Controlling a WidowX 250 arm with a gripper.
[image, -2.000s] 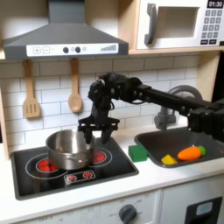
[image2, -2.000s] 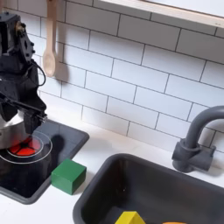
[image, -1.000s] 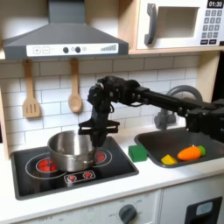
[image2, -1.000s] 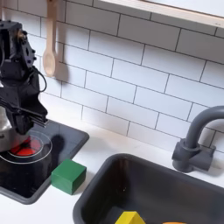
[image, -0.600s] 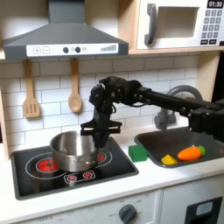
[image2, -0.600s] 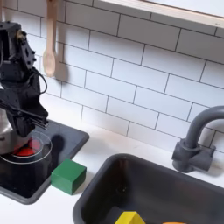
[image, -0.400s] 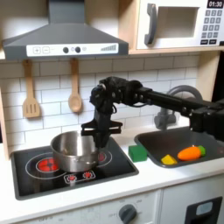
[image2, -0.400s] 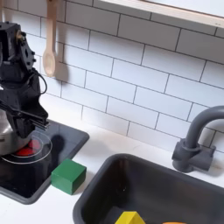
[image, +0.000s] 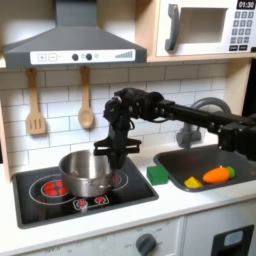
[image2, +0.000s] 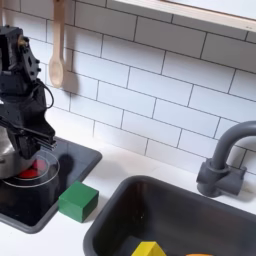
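White counter (image: 150, 205) along the tiled wall, seen in both exterior views. Black stovetop (image: 45, 196) with red burner rings set into it at the first exterior view's left, with a steel pot (image: 88, 172) standing on the stovetop. Green block (image2: 77, 201) lying on the counter just beside the stovetop's edge, between stovetop and sink. Dark sink (image: 200, 164) sunk into the counter at the first exterior view's right, grey faucet (image2: 224, 163) rising behind it.
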